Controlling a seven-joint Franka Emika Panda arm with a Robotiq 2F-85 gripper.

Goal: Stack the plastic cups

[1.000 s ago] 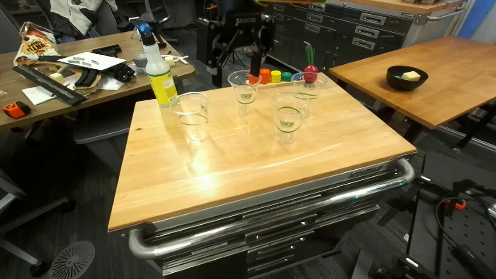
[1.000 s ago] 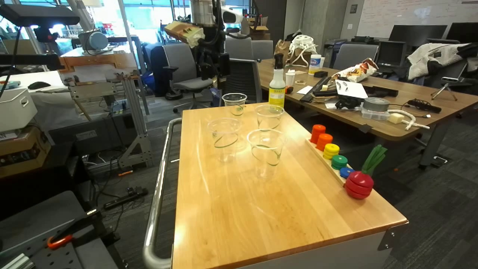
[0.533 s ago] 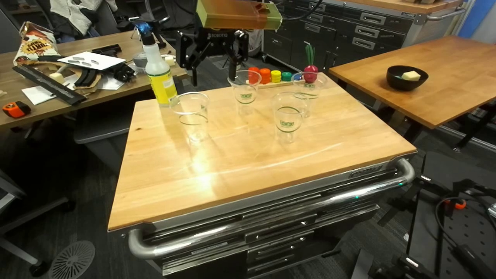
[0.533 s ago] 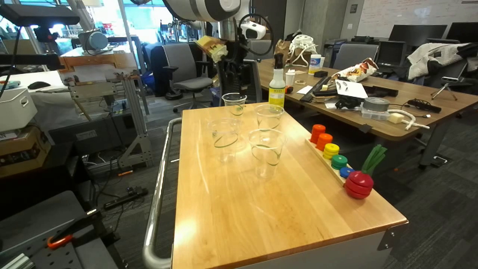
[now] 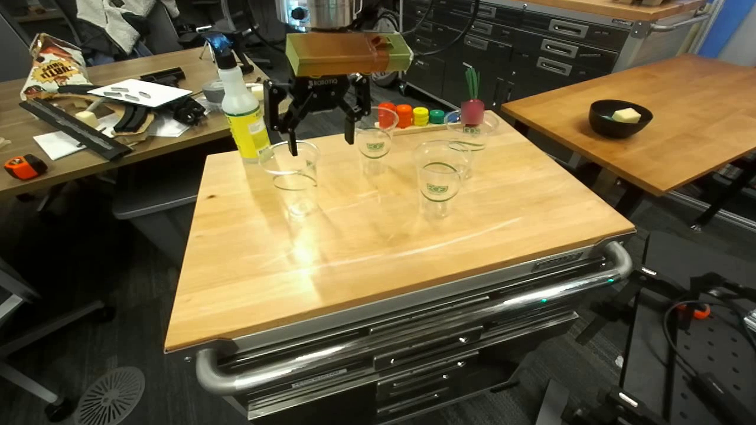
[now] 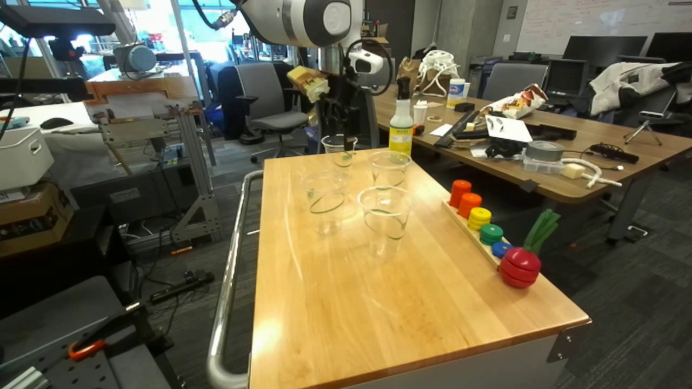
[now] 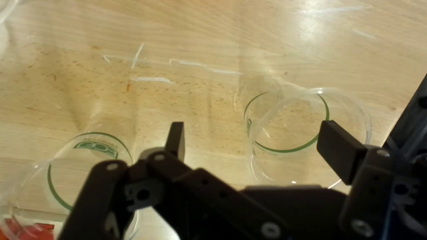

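The tool (image 5: 322, 143) hangs lower than a moment ago, its fingers (image 7: 342, 153) spread wide apart. Four clear plastic cups (image 5: 437, 189) stand upright and separate on the table (image 5: 378, 265). In the wrist view one finger overlaps the rim of one cup (image 7: 283, 150); I cannot tell whether they touch. A spray bottle (image 5: 251, 127) stands near the table's edge.
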